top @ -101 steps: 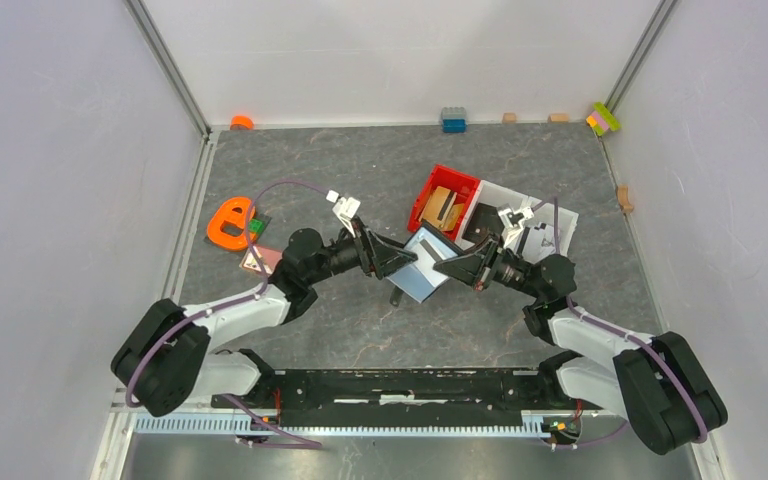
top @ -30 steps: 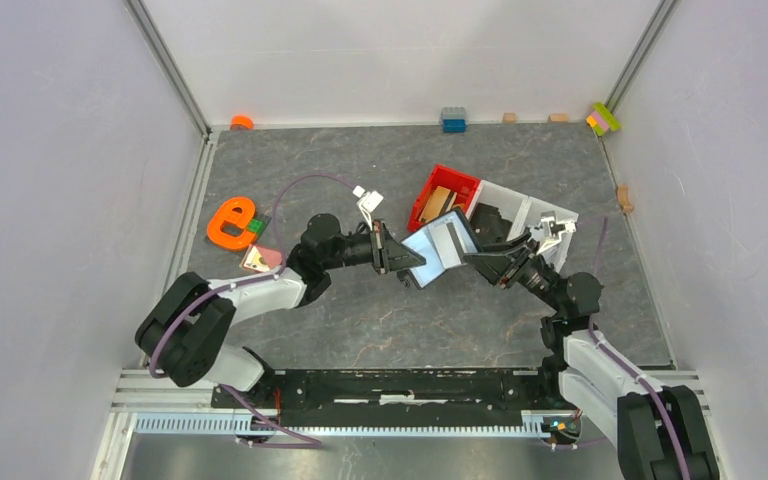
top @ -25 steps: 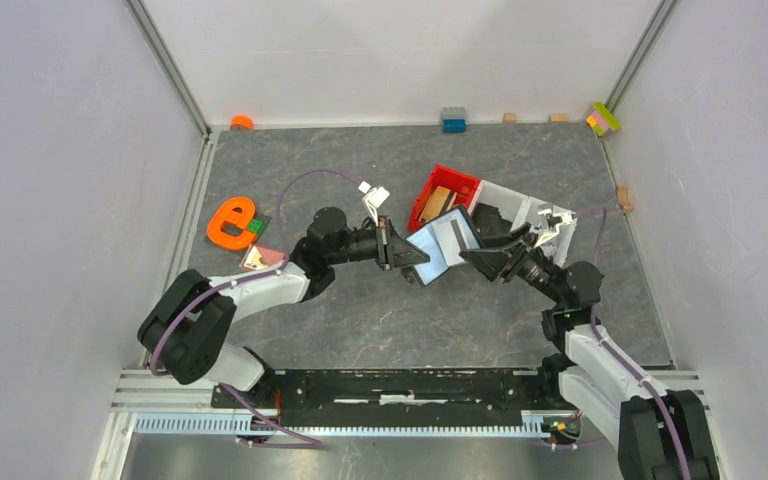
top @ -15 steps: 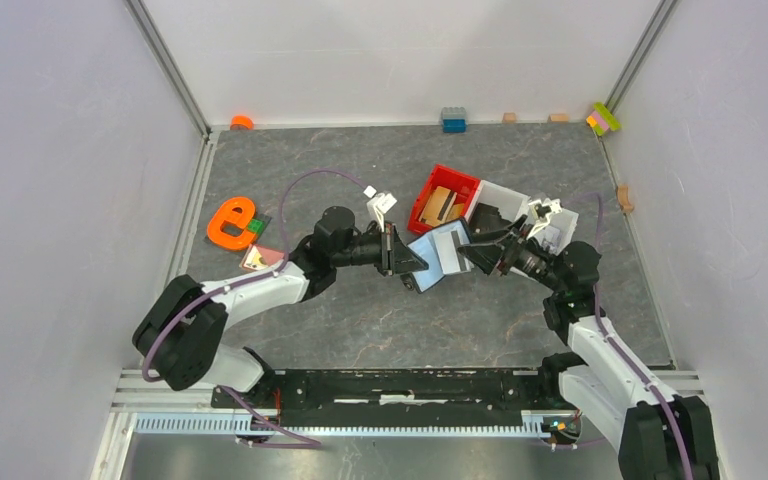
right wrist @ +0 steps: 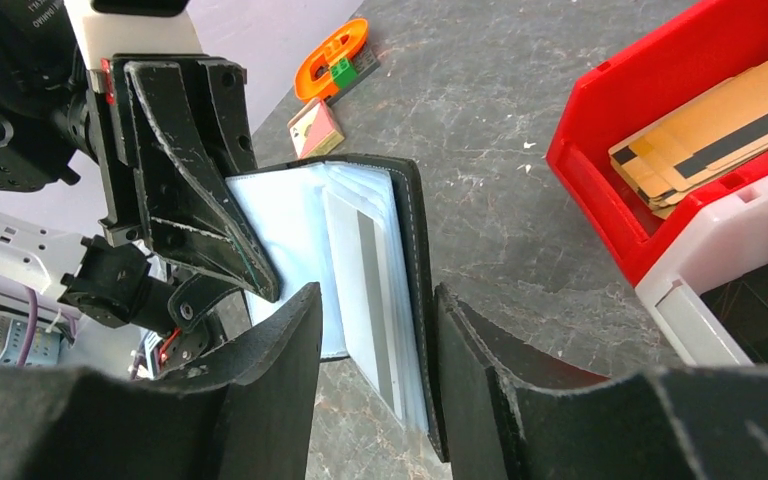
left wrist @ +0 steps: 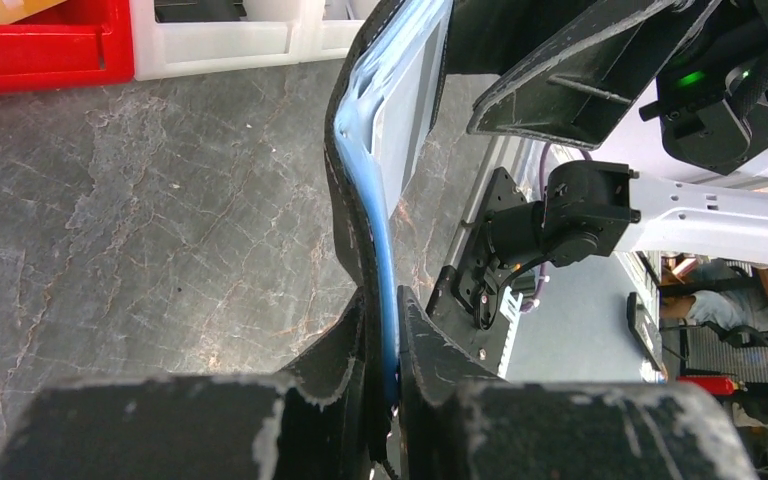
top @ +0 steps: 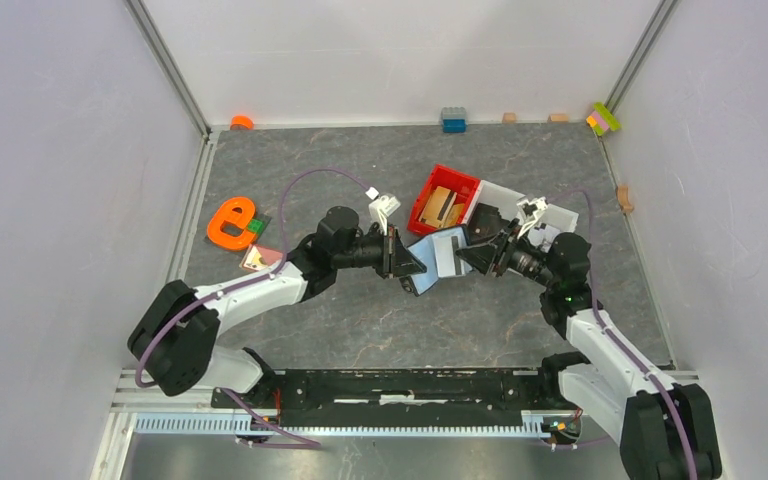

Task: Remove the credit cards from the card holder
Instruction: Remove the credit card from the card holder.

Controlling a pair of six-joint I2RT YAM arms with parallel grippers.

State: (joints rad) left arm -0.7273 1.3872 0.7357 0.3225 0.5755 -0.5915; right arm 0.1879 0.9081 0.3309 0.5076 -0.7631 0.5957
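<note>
Open card holder (top: 438, 257) is held above the surface, just in front of the red bin (top: 457, 172) and white bin (top: 502, 188). Left tool (top: 412, 268) clenches one flap. Right tool (top: 463, 259), parted, straddles the other flap, nearer than a second ago.

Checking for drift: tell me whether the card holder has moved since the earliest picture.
Yes. In the top view the card holder has shifted slightly right, along the red bin's near side.
</note>
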